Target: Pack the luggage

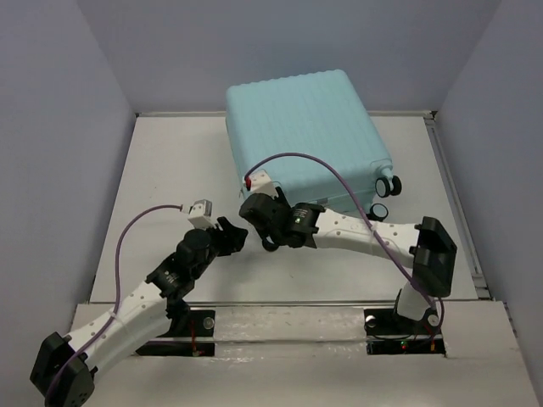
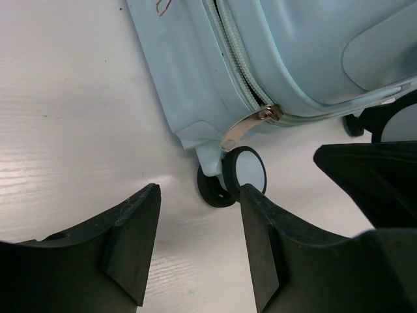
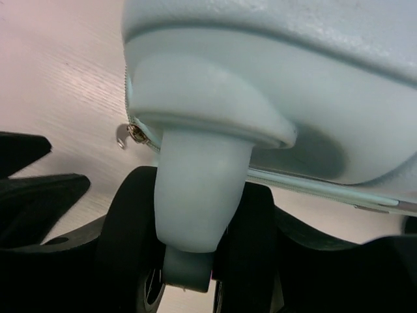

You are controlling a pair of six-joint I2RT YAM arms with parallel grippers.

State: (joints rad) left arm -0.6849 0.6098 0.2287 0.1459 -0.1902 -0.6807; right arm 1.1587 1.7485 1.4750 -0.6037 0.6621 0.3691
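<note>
Aqua luggage: near left corner covered from above by the right gripper, whose fingertips lie out of sight beneath its own wrist. Left wrist view: shell runs off the top and right edges; small mark at the top edge cropped, unreadable; caster wheel partly behind one finger of the left gripper; dark gripper body cut by the right edge. Right wrist view: close caster soft-focused, tyres not in sight; whether the jaws press it cannot be told; tiny metal hook indistinct.
</note>
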